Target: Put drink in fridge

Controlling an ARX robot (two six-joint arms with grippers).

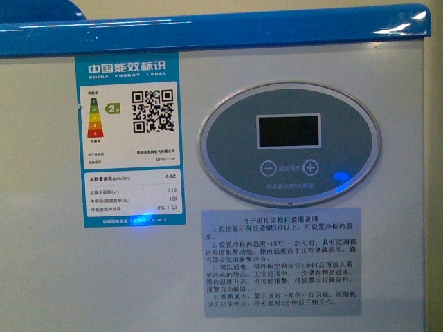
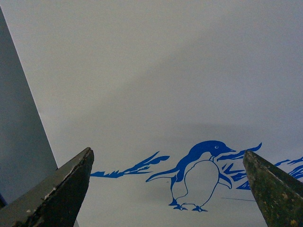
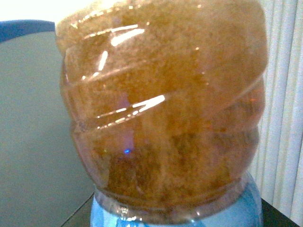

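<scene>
Collision is risked: the left gripper [image 2: 168,152] is spread and empty, the penguin graphic [image 2: 199,175] on the fridge [image 2: 142,71] close ahead between its fingers. The drink [image 3: 161,109] is seen close before the right gripper, whose fingers are out of view, so its hold cannot be told; a slip is possible.

White fridge [image 1: 41,277] front: blue rim [image 1: 208,34], energy label [image 1: 129,138], oval control panel [image 1: 289,144], instruction sticker [image 1: 282,261].

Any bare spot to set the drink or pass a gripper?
No flat surface shows. Front view: freezer wall crowded by energy label, control panel, instruction sticker. Open left gripper faces bare wall around the penguin graphic. Drink fills the right wrist view.
</scene>
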